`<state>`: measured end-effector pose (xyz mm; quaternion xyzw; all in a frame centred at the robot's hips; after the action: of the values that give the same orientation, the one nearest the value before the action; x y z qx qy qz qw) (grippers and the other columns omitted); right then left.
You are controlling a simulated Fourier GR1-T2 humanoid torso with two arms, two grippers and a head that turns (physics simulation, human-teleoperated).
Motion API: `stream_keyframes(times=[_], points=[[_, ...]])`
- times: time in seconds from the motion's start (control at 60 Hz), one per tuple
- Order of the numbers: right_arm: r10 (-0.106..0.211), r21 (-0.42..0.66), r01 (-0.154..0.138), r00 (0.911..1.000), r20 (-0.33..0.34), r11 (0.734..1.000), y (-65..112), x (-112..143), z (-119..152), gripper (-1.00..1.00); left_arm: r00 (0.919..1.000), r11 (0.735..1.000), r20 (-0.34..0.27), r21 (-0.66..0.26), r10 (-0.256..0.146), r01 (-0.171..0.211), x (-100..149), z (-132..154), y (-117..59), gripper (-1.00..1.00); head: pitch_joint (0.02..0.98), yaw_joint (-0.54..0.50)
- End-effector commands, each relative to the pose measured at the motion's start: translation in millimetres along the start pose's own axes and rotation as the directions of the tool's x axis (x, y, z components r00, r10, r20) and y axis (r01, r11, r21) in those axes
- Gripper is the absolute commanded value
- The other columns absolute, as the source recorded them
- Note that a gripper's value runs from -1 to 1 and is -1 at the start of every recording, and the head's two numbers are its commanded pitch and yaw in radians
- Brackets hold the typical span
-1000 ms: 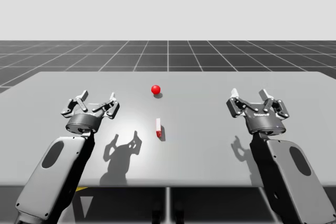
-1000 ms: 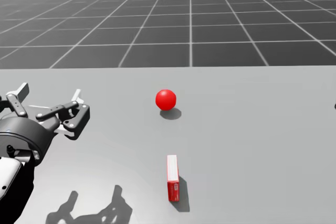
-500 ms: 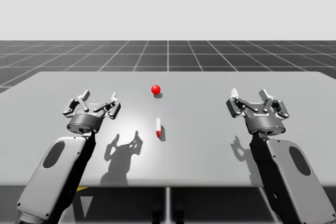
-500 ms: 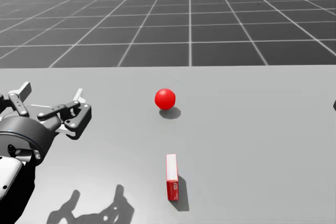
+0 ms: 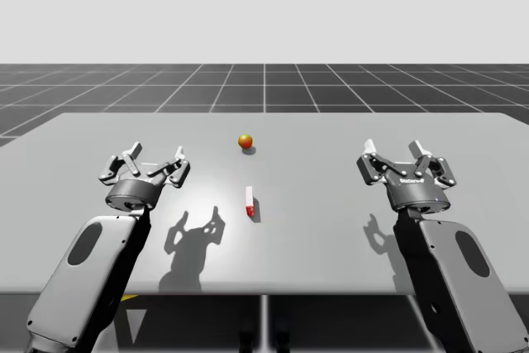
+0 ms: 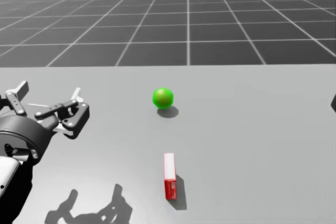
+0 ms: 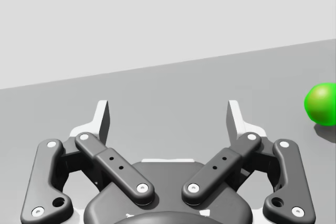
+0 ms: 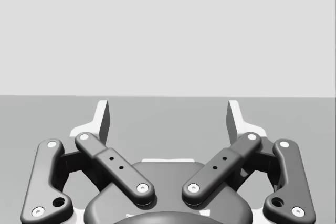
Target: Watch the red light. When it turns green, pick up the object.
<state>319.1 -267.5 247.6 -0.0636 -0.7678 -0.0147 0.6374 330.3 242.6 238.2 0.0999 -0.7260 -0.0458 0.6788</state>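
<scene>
The light ball (image 6: pixel 163 97) on the grey table (image 5: pixel 331 229) shows green in the head view and orange-tinged in the high view (image 5: pixel 245 141). It also lies green ahead of my left gripper (image 7: pixel 168 114), off to its right side (image 7: pixel 321 104). A small red box with a white top (image 5: pixel 249 201) stands on edge at mid-table, nearer me than the light (image 6: pixel 169 176). My left gripper (image 5: pixel 155 155) hovers open left of the box, holding nothing (image 6: pixel 49 94). My right gripper (image 5: pixel 393 150) hovers open to the right, nothing between its fingers (image 8: pixel 168 114).
The table's near edge (image 5: pixel 264 293) runs below both forearms. Dark tiled floor (image 5: pixel 264 88) lies beyond the far edge. Both arms cast shadows (image 5: pixel 194 233) on the table beside the box.
The light ball has gone from red to green. Both arms and the red box have stayed where they were. My head has turned very slightly.
</scene>
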Motion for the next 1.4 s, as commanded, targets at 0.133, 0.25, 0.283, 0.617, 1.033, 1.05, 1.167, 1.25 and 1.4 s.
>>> stream_keyframes(times=[0.133,0.25,0.283,0.617,1.033,1.05,1.167,1.25,1.4], points=[[0.002,-0.001,-0.002,1.0,-0.002,1.0,-0.1,-0.4,-0.1,-1.0,1.0,1.0,0.0,-0.004,0.001,-0.001,-0.3,-0.5,-0.4,-1.0,0.634,0.09],[0.001,-0.001,-0.001,1.0,-0.003,1.0,-0.1,-0.4,-0.2,-1.0,1.0,1.0,0.0,-0.005,0.0,0.0,-0.5,0.2,-0.8,-1.0,0.692,0.09],[0.002,0.0,-0.002,1.0,-0.003,1.0,0.0,-0.5,-0.3,-1.0,1.0,1.0,0.0,-0.006,0.0,0.0,-0.3,0.4,-0.9,-1.0,0.709,0.09],[0.008,0.004,-0.008,0.9999,-0.007,1.0,2.4,-1.9,-1.2,-1.0,1.0,1.0,0.004,-0.01,-0.006,0.006,0.0,-0.3,-1.9,-1.0,0.798,0.08],[0.021,-0.006,-0.022,0.9997,-0.011,1.0,4.8,-4.9,-1.8,-1.0,0.9885,0.985,-0.097,-0.116,0.116,-0.127,36.0,55.7,-33.8,-1.0,0.814,0.09],[0.021,-0.006,-0.021,0.9997,-0.011,1.0,4.8,-4.8,-1.8,-1.0,0.9885,0.983,-0.098,-0.129,0.115,-0.127,36.5,59.3,-34.6,-1.0,0.814,0.09],[0.021,-0.008,-0.021,0.9997,-0.009,1.0,4.6,-4.4,-1.6,-1.0,0.9774,0.955,-0.159,-0.24,0.14,-0.176,37.0,88.8,-41.0,-1.0,0.813,0.09],[0.02,-0.008,-0.02,0.9998,-0.009,1.0,4.9,-4.4,-1.5,-1.0,0.9753,0.941,-0.174,-0.285,0.136,-0.182,32.3,107.3,-47.4,-1.0,0.813,0.1],[0.017,-0.005,-0.017,0.9998,-0.012,1.0,6.3,-4.8,-1.4,-1.0,0.9697,0.91,-0.211,-0.366,0.122,-0.195,20.2,132.0,-63.4,-1.0,0.816,0.1]])
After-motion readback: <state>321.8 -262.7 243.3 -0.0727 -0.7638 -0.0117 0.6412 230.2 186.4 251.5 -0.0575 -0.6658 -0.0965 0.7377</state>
